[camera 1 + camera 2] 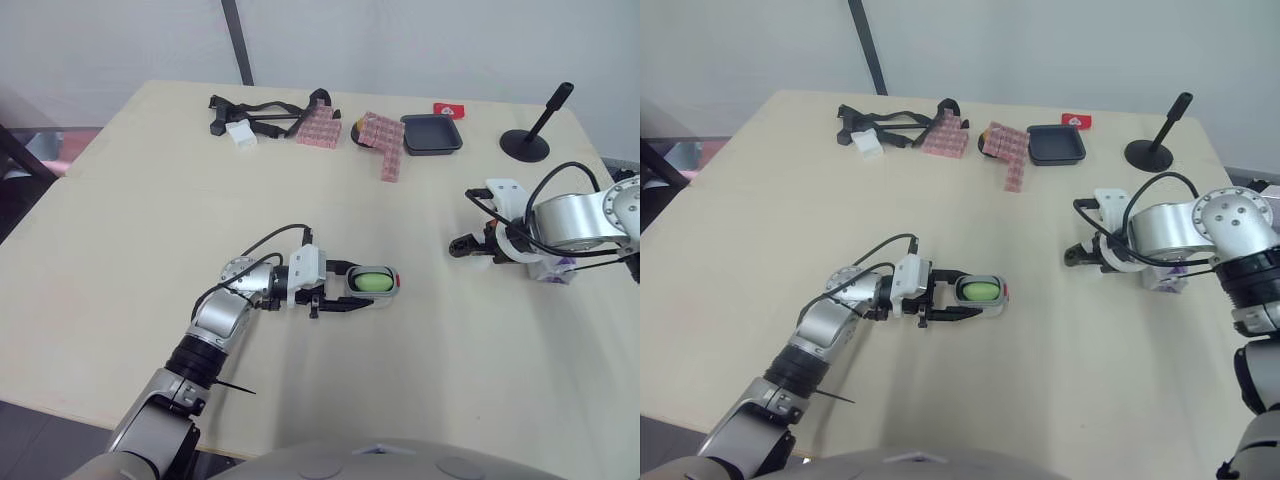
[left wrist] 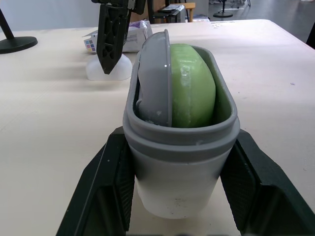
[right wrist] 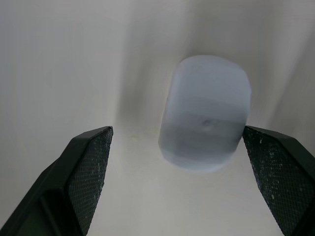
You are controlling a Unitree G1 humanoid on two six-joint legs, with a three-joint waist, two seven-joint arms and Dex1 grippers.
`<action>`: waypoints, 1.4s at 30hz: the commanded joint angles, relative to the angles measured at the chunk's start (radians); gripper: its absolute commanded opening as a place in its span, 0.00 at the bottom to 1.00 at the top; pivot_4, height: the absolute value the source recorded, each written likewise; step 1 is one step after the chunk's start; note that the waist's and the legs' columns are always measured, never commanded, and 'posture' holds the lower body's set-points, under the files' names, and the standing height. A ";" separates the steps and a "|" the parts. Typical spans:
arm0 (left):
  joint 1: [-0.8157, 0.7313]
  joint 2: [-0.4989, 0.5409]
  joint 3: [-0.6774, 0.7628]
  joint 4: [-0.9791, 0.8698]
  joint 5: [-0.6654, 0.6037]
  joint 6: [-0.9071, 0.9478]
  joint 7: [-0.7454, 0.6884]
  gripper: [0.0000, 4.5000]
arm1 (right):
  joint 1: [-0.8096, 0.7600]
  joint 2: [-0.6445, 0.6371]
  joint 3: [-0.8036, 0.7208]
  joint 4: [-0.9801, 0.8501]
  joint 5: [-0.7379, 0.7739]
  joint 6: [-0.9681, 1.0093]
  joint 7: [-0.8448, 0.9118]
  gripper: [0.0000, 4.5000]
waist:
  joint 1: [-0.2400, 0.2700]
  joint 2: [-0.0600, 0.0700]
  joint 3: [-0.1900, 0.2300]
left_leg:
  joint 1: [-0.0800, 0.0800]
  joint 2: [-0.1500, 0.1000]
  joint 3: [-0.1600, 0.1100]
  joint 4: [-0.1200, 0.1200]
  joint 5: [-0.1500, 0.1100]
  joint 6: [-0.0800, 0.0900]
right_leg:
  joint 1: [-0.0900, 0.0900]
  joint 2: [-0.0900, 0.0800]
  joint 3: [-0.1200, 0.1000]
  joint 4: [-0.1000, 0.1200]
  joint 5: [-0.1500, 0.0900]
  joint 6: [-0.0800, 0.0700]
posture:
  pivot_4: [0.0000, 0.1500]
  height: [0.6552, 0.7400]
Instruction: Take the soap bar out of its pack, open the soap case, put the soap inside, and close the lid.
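Note:
My left gripper (image 1: pixel 378 284) is shut on the grey soap case (image 2: pixel 179 162), which stands upright on the table. The green soap bar (image 2: pixel 192 88) sits inside the open case next to a grey insert (image 2: pixel 155 73). The translucent lid (image 3: pixel 205 120) lies flat on the table to the right. My right gripper (image 3: pixel 176 130) hangs open over it, one finger on either side and neither touching it. The opened soap pack (image 1: pixel 553 268) lies under my right forearm.
At the table's far edge are a black tray (image 1: pixel 432 134), two pink patterned packs (image 1: pixel 320 125), a black strap bundle (image 1: pixel 255 108), a small red item (image 1: pixel 449 108) and a black stand (image 1: pixel 527 140). Bare tabletop lies between my two grippers.

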 commanded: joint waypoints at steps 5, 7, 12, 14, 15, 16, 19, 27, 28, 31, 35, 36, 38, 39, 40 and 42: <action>-0.008 0.002 0.006 -0.023 -0.005 -0.001 0.014 0.42 | -0.002 0.017 -0.021 0.028 -0.046 0.006 -0.005 0.81 | 0.000 0.000 0.000 | -0.001 0.000 0.000 0.000 0.000 0.000 | 0.000 0.000 0.000 0.000 0.000 0.000 | 1.00 0.97; -0.008 0.001 0.005 -0.023 -0.005 0.000 0.016 0.42 | -0.001 0.023 -0.024 0.034 -0.067 0.013 0.000 0.66 | 0.000 0.000 0.000 | -0.001 0.000 0.000 0.000 0.000 0.000 | 0.000 0.000 0.000 0.000 0.000 0.000 | 1.00 0.97; -0.006 0.000 0.004 -0.024 -0.005 0.000 0.019 0.42 | 0.002 0.033 -0.043 0.041 -0.132 0.039 0.030 0.42 | 0.000 0.000 0.000 | -0.001 0.000 0.000 0.000 0.000 0.000 | 0.000 0.000 0.000 0.000 0.000 0.000 | 1.00 0.97; -0.005 0.000 0.003 -0.025 -0.005 0.001 0.020 0.42 | 0.005 0.038 -0.052 0.038 -0.153 0.052 0.046 0.42 | 0.000 0.000 0.000 | -0.001 0.000 0.000 0.000 0.000 0.000 | 0.000 0.000 0.000 0.000 0.000 0.000 | 1.00 0.97; -0.005 0.001 0.003 -0.025 -0.005 0.001 0.021 0.42 | 0.005 0.041 -0.057 0.036 -0.163 0.058 0.055 0.42 | 0.000 0.000 0.000 | -0.001 0.000 0.000 0.000 0.000 0.000 | 0.000 0.000 0.000 0.000 0.000 0.000 | 1.00 0.97; -0.005 0.001 0.003 -0.025 -0.005 0.001 0.022 0.42 | 0.006 0.044 -0.062 0.034 -0.172 0.063 0.063 0.42 | 0.000 0.000 0.000 | -0.001 0.000 0.000 0.000 0.000 0.000 | 0.000 0.000 0.000 0.000 0.000 0.000 | 1.00 0.97; -0.003 0.001 0.001 -0.028 -0.005 0.000 0.023 0.42 | 0.002 0.050 -0.077 0.007 -0.230 0.089 0.126 0.42 | 0.000 0.000 0.000 | -0.001 0.000 0.000 0.000 0.000 0.000 | 0.000 0.000 0.000 0.000 0.000 0.000 | 1.00 0.97; -0.002 0.005 -0.004 -0.028 -0.006 -0.003 0.015 0.42 | 0.017 -0.088 -0.001 -0.435 -0.754 -0.064 0.836 0.42 | 0.008 0.000 0.000 | -0.004 0.000 -0.001 0.000 0.000 0.000 | -0.001 0.000 -0.002 0.001 -0.001 0.001 | 1.00 0.97; -0.003 0.005 -0.005 -0.028 -0.007 -0.003 0.015 0.42 | 0.027 -0.116 0.015 -0.468 -0.823 -0.111 0.926 0.42 | 0.009 0.000 0.000 | -0.004 0.001 -0.001 0.000 0.000 0.000 | -0.001 0.000 -0.003 0.001 -0.001 0.002 | 1.00 0.97; -0.003 0.006 -0.005 -0.028 -0.007 -0.003 0.015 0.42 | 0.053 -0.147 0.028 -0.501 -0.967 -0.194 1.093 0.42 | 0.011 0.000 0.000 | -0.005 0.001 -0.001 0.001 0.000 0.000 | -0.001 -0.001 -0.004 0.000 -0.001 0.002 | 1.00 0.97; -0.004 0.007 -0.004 -0.027 -0.006 -0.001 0.017 0.42 | 0.070 -0.185 -0.001 -0.568 -1.041 -0.298 1.429 0.42 | 0.008 0.000 0.000 | -0.005 0.001 -0.001 0.001 0.000 0.001 | -0.001 -0.001 -0.003 0.001 -0.001 0.001 | 1.00 0.97; -0.004 0.007 -0.004 -0.026 -0.006 -0.001 0.017 0.42 | 0.064 -0.187 -0.001 -0.575 -1.066 -0.325 1.493 0.42 | 0.006 0.000 0.000 | -0.005 0.001 -0.001 0.001 0.000 0.001 | -0.001 -0.001 -0.003 0.002 -0.001 0.001 | 1.00 0.97; -0.004 0.008 -0.005 -0.026 -0.007 -0.001 0.018 0.42 | 0.042 -0.194 0.013 -0.591 -1.142 -0.382 1.589 0.42 | 0.001 0.000 0.000 | -0.005 0.002 -0.001 0.001 0.000 0.001 | -0.001 -0.001 -0.003 0.002 -0.001 0.001 | 1.00 0.97; -0.004 0.009 -0.005 -0.026 -0.007 0.000 0.018 0.42 | 0.026 -0.202 0.023 -0.606 -1.181 -0.408 1.642 0.42 | -0.001 0.000 0.000 | -0.005 0.002 -0.001 0.002 0.000 0.001 | -0.002 -0.001 -0.003 0.003 -0.001 0.001 | 1.00 0.97; -0.005 0.009 -0.005 -0.025 -0.006 0.000 0.018 0.42 | 0.012 -0.208 0.029 -0.621 -1.211 -0.422 1.686 0.42 | -0.003 0.000 0.000 | -0.005 0.002 -0.001 0.003 0.000 0.002 | -0.002 -0.001 -0.003 0.003 -0.001 0.001 | 1.00 0.97; -0.005 0.010 -0.005 -0.025 -0.007 0.000 0.018 0.42 | -0.011 -0.215 0.038 -0.641 -1.256 -0.435 1.757 0.42 | -0.004 0.000 0.000 | -0.005 0.002 -0.001 0.004 0.000 0.002 | -0.002 -0.001 -0.003 0.004 -0.001 0.001 | 1.00 0.97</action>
